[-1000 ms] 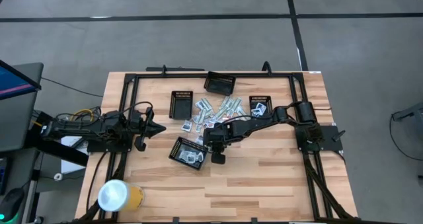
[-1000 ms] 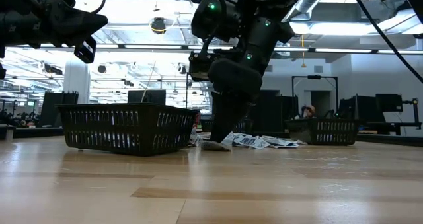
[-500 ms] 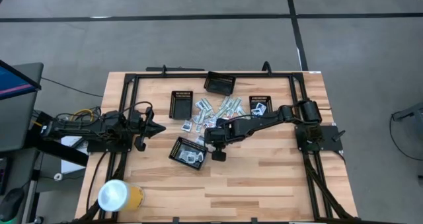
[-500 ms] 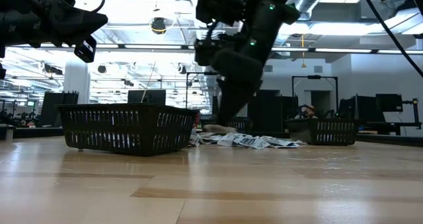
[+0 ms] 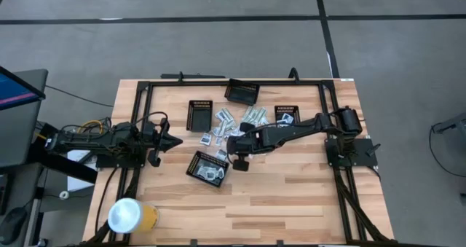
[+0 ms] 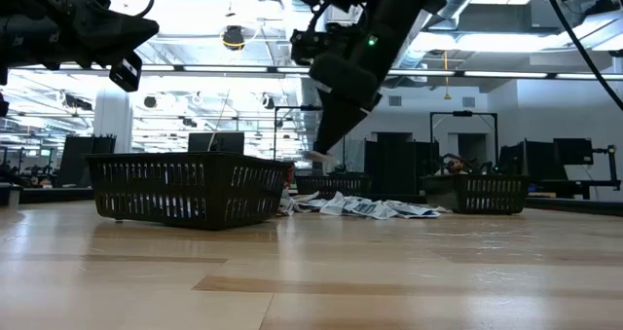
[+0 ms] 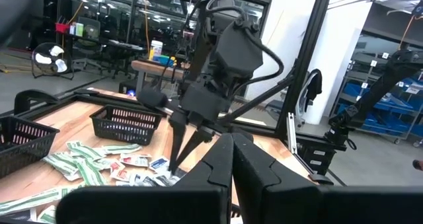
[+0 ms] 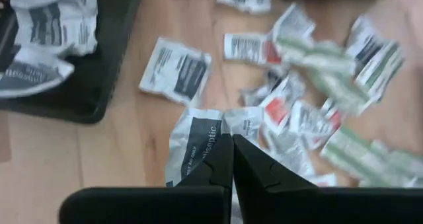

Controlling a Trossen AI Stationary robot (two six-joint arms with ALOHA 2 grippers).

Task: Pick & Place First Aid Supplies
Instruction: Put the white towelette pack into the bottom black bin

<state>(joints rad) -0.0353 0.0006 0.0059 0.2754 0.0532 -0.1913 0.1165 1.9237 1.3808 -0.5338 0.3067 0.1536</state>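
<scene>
White and silvery sachets and green-white strips, the first aid supplies [image 5: 240, 123], lay scattered in a loose heap on the wooden desk [image 5: 291, 196] as the right end effector [image 5: 234, 158] rose clear of them with a sachet [image 8: 193, 145] pinched between its clenched fingers. A second before, that end effector had stood with its tips down at the near edge of the heap; half a second later it was lifting, and at this moment the low view showed it well above the desk, a pale packet hanging at its tip. Its wrist camera looked down past the shut fingers on a grey-printed sachet held at one edge, with the rest of the heap spread on the desk beneath.

Beside the lifted end effector sat a black mesh tray [image 5: 207, 168] already holding several packets, with three more trays ranged around the heap. The pick appeared complete, and the carry to a tray looked to be the step next in hand; the thin edge grip could let the packet slip or twist on the way.

The left end effector [image 5: 175, 141], clenched on nothing, waited above the left side of the desk, well apart from the heap, where it had hung throughout.
</scene>
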